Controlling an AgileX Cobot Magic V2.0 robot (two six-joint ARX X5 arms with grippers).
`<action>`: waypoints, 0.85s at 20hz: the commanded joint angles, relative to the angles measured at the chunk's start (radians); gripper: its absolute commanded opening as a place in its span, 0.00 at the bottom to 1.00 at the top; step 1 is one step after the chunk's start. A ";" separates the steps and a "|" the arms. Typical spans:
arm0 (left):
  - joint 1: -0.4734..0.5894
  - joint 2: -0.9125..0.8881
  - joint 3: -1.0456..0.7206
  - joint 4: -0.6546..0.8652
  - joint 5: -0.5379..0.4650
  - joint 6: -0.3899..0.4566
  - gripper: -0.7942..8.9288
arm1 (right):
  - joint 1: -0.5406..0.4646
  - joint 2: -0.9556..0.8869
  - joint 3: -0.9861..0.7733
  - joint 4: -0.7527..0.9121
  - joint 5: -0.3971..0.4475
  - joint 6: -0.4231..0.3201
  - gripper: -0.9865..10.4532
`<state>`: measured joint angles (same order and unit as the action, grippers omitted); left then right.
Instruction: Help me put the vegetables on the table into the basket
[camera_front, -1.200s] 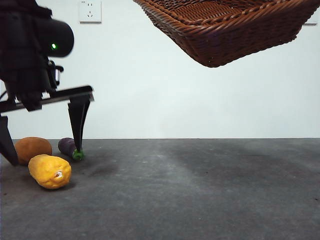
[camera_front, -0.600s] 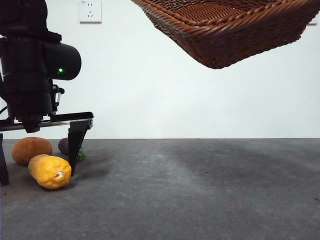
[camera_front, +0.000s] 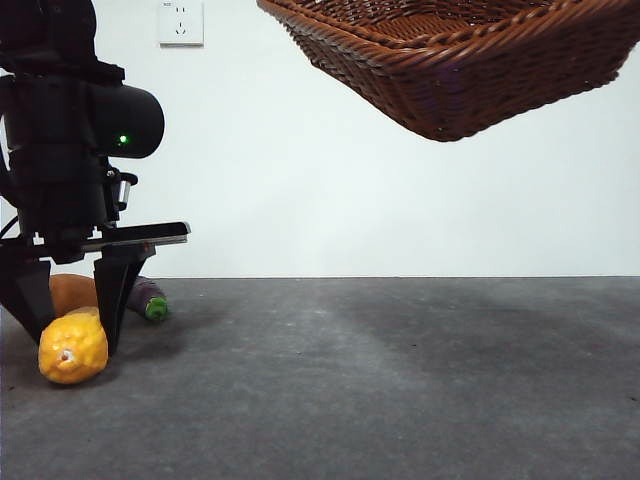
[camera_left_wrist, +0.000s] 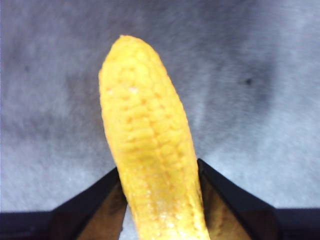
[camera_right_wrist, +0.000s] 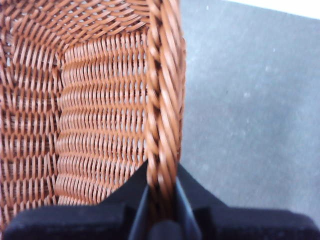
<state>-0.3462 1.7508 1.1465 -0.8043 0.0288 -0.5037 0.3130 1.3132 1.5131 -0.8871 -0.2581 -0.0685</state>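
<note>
My left gripper (camera_front: 70, 330) stands at the table's left with both jaws closed against the bumpy yellow-orange vegetable (camera_front: 72, 346), which rests on the table (camera_front: 380, 380). The left wrist view shows that same yellow vegetable (camera_left_wrist: 150, 150) wedged between the jaws of the left gripper (camera_left_wrist: 159, 200). Behind it lie the brown potato (camera_front: 72, 290) and the purple eggplant (camera_front: 148, 298) with its green cap. The wicker basket (camera_front: 460, 60) hangs tilted in the air at the upper right. My right gripper (camera_right_wrist: 161, 192) is clamped on the rim of the basket (camera_right_wrist: 162, 100).
A white wall with a power socket (camera_front: 180, 22) stands behind the table. The dark grey tabletop stretches out under the basket to the right.
My left gripper has dropped to the table and closed on the yellow vegetable, turning it end-on. The basket has drifted slightly.
</note>
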 joint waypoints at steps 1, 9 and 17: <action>-0.002 -0.064 0.002 0.030 -0.003 0.093 0.07 | 0.000 0.006 0.004 0.006 -0.002 0.012 0.08; 0.000 -0.506 -0.001 0.045 0.003 0.275 0.07 | 0.000 0.078 -0.127 0.108 -0.003 0.123 0.08; -0.049 -0.877 -0.001 0.002 0.188 0.240 0.07 | 0.026 0.079 -0.516 0.509 -0.113 0.412 0.08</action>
<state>-0.3943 0.8661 1.1465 -0.8013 0.2142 -0.2489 0.3347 1.3907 1.0004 -0.3985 -0.3561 0.2752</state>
